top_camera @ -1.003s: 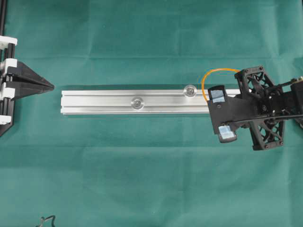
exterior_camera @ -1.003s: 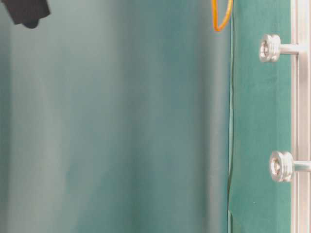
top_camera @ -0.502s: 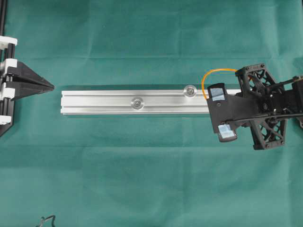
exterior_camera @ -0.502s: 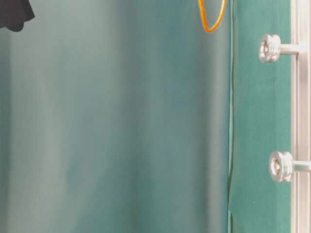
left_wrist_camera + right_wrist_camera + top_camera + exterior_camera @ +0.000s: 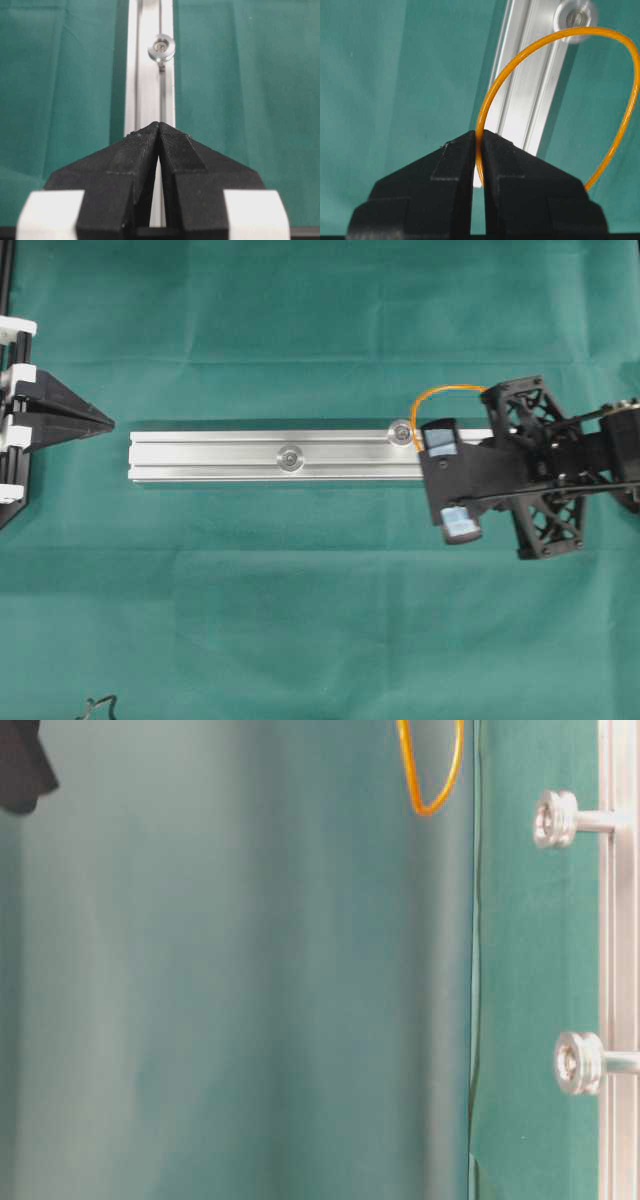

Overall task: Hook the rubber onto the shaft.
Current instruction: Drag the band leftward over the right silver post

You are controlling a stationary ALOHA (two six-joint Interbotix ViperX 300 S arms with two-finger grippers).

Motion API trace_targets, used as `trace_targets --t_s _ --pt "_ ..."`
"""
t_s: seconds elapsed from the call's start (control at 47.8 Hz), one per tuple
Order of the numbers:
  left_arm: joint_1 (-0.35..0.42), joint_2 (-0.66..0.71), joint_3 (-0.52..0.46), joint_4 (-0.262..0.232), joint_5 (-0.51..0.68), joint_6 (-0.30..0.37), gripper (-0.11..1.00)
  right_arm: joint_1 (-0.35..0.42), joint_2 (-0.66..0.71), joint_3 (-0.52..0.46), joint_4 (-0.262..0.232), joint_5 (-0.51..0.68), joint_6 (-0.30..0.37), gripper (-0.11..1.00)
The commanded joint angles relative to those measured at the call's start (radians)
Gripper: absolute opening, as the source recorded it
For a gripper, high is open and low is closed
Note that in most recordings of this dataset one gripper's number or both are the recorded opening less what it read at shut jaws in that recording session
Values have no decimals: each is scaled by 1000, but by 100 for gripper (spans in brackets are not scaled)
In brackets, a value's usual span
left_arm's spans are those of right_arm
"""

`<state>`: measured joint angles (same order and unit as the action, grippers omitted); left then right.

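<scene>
You're looking at a tabletop (image 5: 300, 620) draped in matte green cloth, lightly creased, with a long aluminium rail (image 5: 250, 457) lying across it — brushed silver, straight-edged, grooved along its length. Two small round shafts stand up from it: a grooved metal shaft (image 5: 402, 430) near the rail's far edge and a second shaft (image 5: 291, 457) closer to the middle. In the table-level view both show as short pins with ridged, pulley-like heads.

The rubber (image 5: 560, 90) is a thin, smooth orange loop with a round cross-section. Your right gripper (image 5: 479, 142) has its jaws pressed together on one strand of it — matte black wedges with fine printed ridges, closed so tightly that only the band's thickness separates them. The rest of the loop arcs freely out ahead of the tips, above the rail's right end. From overhead its far curve lies just beside the grooved metal shaft; whether it touches the head you cannot tell.

Your left gripper (image 5: 160, 127) sits off the rail's left end, well apart from the band, its jaws closed tip to tip on nothing.
</scene>
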<state>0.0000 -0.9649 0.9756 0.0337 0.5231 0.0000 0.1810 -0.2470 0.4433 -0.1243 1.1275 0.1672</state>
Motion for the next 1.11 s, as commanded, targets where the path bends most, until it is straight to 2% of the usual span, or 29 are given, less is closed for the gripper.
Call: trace_targets --t_s 0.0,0.251,0.46,1.087 --pt "0 8 -32 3 -6 0 0 2 11 -48 -12 -18 0 7" --pt "0 8 -31 3 -6 0 0 -6 75 -118 -41 -21 0 7" --pt "0 8 -32 3 -8 0 0 -14 114 -155 -44 -26 0 7" --pt "0 8 -32 3 -8 0 0 -15 130 -152 -44 -37 -2 7"
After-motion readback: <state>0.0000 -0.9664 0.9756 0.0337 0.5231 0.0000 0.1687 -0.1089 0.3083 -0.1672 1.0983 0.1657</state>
